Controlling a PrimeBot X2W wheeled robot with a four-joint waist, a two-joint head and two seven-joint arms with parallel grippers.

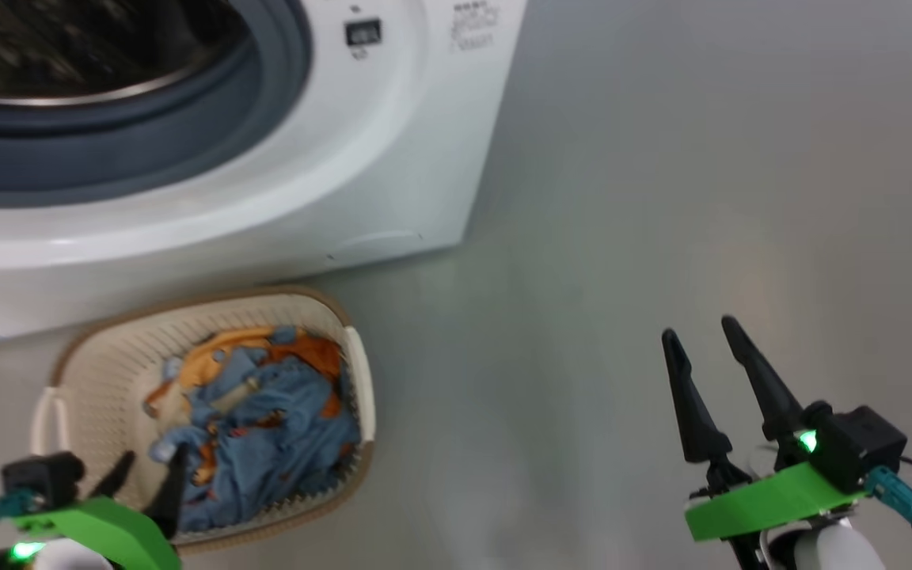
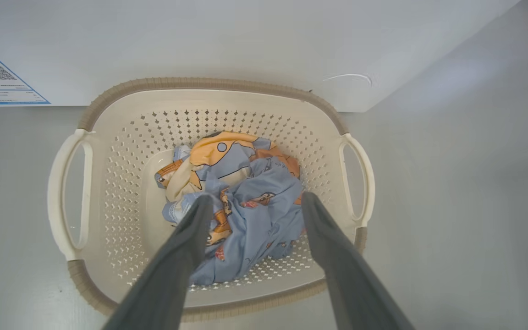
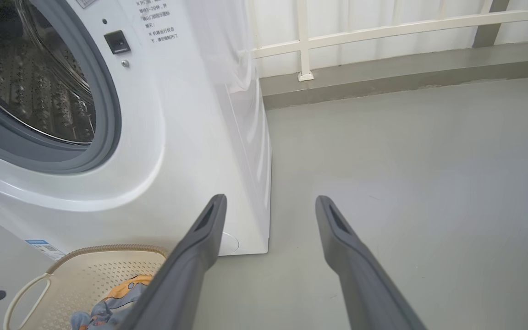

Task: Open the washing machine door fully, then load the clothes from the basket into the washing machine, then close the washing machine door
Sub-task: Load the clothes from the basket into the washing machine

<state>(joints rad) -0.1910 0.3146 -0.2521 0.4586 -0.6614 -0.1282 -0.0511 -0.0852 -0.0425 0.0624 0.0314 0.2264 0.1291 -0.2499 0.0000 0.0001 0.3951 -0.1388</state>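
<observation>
Item: the washing machine [image 1: 393, 158], white, front-loading, standing on a grey floor [image 1: 662, 158]; its perforated steel drum [image 3: 30, 82] lay exposed inside the ring of grey gasket [image 1: 147, 134], and a blue label sticker [image 2: 2, 80] sat low on the front panel. Item: the basket [image 2: 122, 137], cream plastic with perforated walls, brown rim and two white side handles, set on the floor just in front of the machine's lower front. Item: the clothes [image 2: 255, 215], a crumpled heap of light blue printed fabric with cream and orange patches, lying in the bottom of the basket. Item: left gripper [image 1: 153, 455], jaws spread wide and holding nothing, poised over the basket with its fingers pointing down at the heap; whether the tips touched the cloth could not be told, as the head view was blurred there. Item: right gripper [image 1: 698, 328], jaws likewise spread and empty, hanging over bare floor well apart from the basket, to the right of the machine. Item: a white railing [image 3: 383, 27] along a raised kerb behind the machine.
</observation>
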